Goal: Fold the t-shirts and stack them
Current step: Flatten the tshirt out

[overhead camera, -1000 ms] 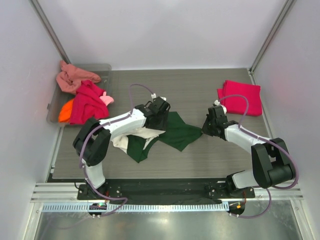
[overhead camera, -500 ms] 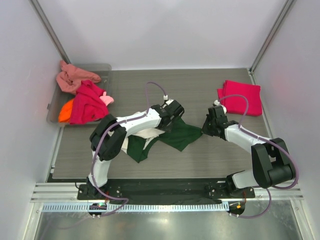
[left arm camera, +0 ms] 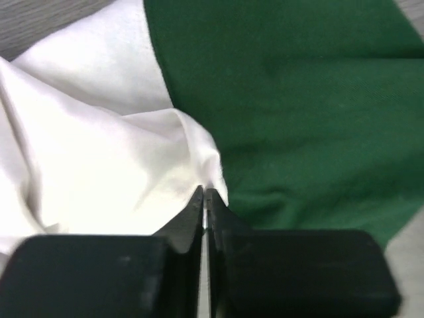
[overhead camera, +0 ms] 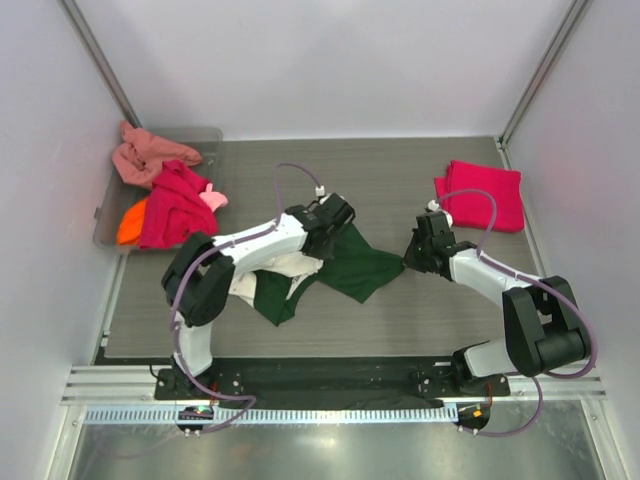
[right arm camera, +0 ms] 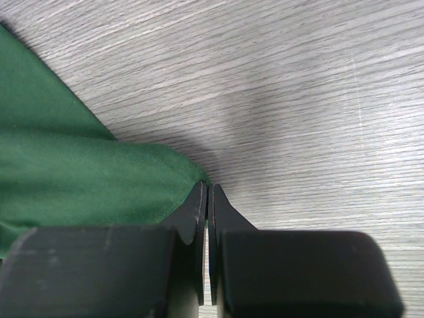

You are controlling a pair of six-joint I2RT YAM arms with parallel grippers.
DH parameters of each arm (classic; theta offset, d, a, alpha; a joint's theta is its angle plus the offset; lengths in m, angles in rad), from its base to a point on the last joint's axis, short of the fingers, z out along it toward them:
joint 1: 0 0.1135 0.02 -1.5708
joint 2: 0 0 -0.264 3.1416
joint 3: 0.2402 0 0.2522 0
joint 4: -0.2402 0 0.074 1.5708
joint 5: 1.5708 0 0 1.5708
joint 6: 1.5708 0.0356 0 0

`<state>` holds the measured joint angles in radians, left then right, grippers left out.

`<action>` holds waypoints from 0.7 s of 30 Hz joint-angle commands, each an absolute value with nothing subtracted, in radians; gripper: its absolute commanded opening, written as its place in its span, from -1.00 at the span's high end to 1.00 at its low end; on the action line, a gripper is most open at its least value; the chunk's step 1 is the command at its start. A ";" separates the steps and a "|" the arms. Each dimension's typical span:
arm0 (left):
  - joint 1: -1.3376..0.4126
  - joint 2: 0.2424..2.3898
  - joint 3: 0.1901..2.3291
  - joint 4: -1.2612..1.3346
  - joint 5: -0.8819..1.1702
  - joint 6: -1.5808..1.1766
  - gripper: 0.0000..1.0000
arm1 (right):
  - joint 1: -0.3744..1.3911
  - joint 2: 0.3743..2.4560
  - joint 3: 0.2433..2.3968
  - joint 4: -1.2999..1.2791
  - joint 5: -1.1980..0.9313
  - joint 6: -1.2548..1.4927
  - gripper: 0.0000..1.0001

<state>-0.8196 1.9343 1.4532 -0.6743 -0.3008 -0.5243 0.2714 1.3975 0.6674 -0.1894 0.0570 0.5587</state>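
Lying crumpled at the middle of the table [overhead camera: 400, 170]: one cream-and-green t-shirt [overhead camera: 350, 268], its green part spread toward the right and its cream part bunched under the left arm.

Left gripper [left arm camera: 204, 193]: jaws pressed together, with no gap showing. A raised fold of the cream cloth runs right up into the fingertips, just beside the seam where the cream meets the green. The fold looks pinched there.

Right gripper [right arm camera: 205, 188]: jaws likewise closed tight. The pointed right-hand corner of the green cloth ends between the tips. Bare wood-grain table lies beyond it.

Crimson-pink t-shirt [overhead camera: 481, 195]: folded flat at the far right of the table, close to the right gripper.

Tray [overhead camera: 104, 216]: at the far left, holding a heap of shirts: salmon t-shirt [overhead camera: 148, 155], magenta t-shirt [overhead camera: 175, 208], orange t-shirt [overhead camera: 130, 226] and light pink t-shirt [overhead camera: 214, 197].

Change noted: a second ago the left jaws stood partly open over the shirt, and half a second ago that gripper reached farther right. It has since drawn back slightly and closed on the fold. The right gripper, the green corner and the two side piles sit as they did before.
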 commanded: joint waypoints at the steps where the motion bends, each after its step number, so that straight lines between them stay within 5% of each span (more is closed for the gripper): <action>1: -0.761 1.830 1.410 -0.589 -0.149 -0.541 0.79 | 0.265 1.388 0.684 -0.189 0.052 0.548 0.98; 4: -0.756 1.833 1.393 -0.575 -0.104 -0.545 0.41 | 0.264 1.390 0.681 -0.187 0.051 0.548 0.98; 13: -0.819 1.890 1.407 -0.566 -0.138 -0.535 -0.01 | 0.262 1.393 0.681 -0.187 0.051 0.548 0.98; 21: -0.847 1.973 1.488 -0.644 -0.282 -0.529 0.01 | 0.261 1.394 0.680 -0.187 0.051 0.548 0.98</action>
